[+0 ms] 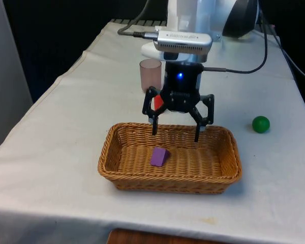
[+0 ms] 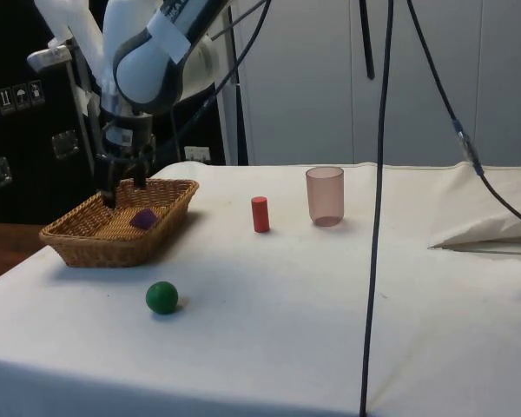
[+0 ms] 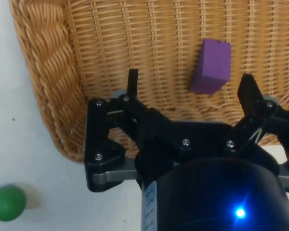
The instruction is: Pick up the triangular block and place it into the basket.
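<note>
the purple triangular block [image 1: 159, 156] lies on the woven floor of the basket [image 1: 112, 173], left of the middle in the front view, resting on one flat side with its slope facing up. nothing touches it. in the wrist view the same block [image 3: 211, 66] sits on the wicker between and beyond the two fingertips.

the black gripper [image 1: 176, 131] hangs above the far rim of the basket with its fingers spread wide and nothing between them, tips pointing down. in the side view the gripper [image 2: 122, 188] stands over the basket [image 2: 104, 250], above and to one side of the block [image 2: 143, 218].

outside the basket, a green ball [image 1: 261, 124] rests on the white cloth towards the front view's right, well apart from the wicker. a translucent pink cup [image 2: 325, 195] stands upright further back, and a small red cylinder [image 2: 260, 215] stands upright near it, between the cup and the basket.
</note>
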